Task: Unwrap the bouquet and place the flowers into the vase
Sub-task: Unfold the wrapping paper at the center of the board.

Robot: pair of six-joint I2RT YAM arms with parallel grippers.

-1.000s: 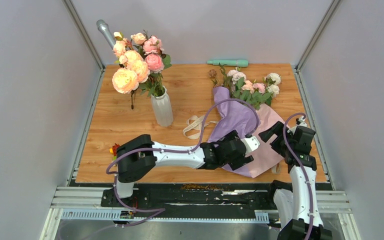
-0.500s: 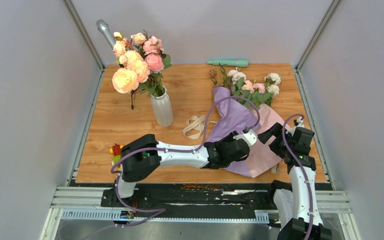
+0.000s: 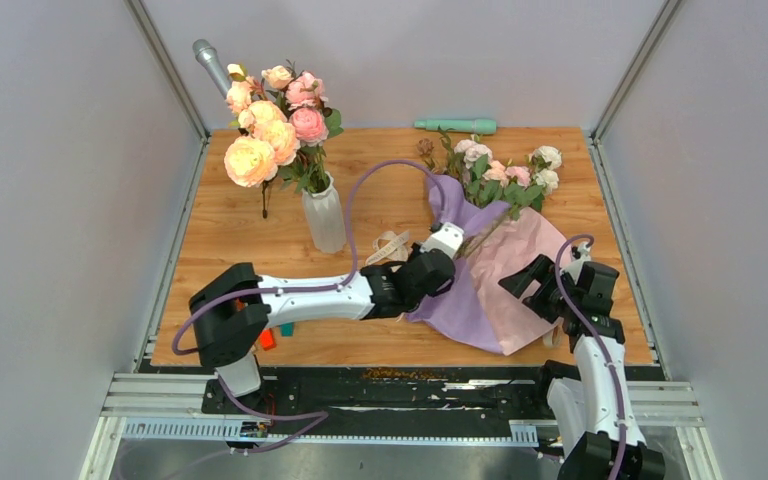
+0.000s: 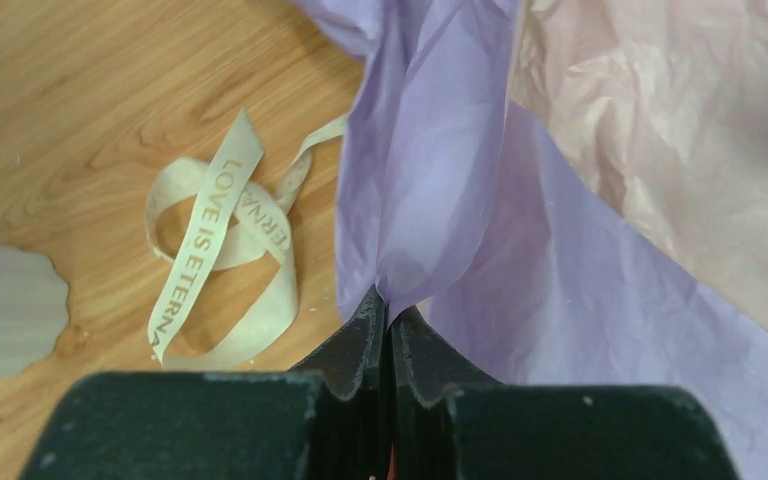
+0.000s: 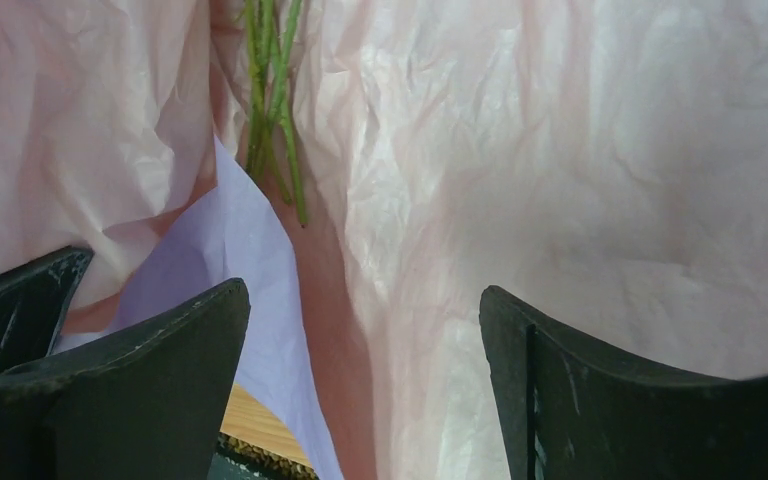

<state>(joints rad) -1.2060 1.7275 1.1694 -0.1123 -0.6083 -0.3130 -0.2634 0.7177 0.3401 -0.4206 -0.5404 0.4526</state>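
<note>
The left gripper (image 4: 390, 305) is pinched shut on a fold of the lilac paper (image 4: 460, 190), and the fold rises straight out from between the closed jaws. The lilac side drapes away to the right of the fingers, and the pink inner side shows beyond it at the upper right of the left wrist view. Just left of the pinched fold the ribbon (image 4: 222, 250) lies loose in loops on the table (image 4: 80, 100), untied and printed with LOVE IS ETERN. A pale ribbed shape at the left border of that view is probably the vase (image 4: 5, 310).

The right gripper (image 5: 360, 330) stands wide open and holds nothing, its two fingers spread above the crumpled pink side of the paper. Green stems (image 5: 272, 110) lie bare in a crease of the pink sheet, beyond the finger on the left of that view, with a lilac flap between.

From above, the bouquet (image 3: 490, 270) lies opened out on the right half of the table. Its flowers (image 3: 500, 172) point to the far edge. The vase stands upright well to the left, holding big peach and pink blooms (image 3: 275, 120). A green tool (image 3: 455, 125) lies at the far edge, near the flowers
</note>
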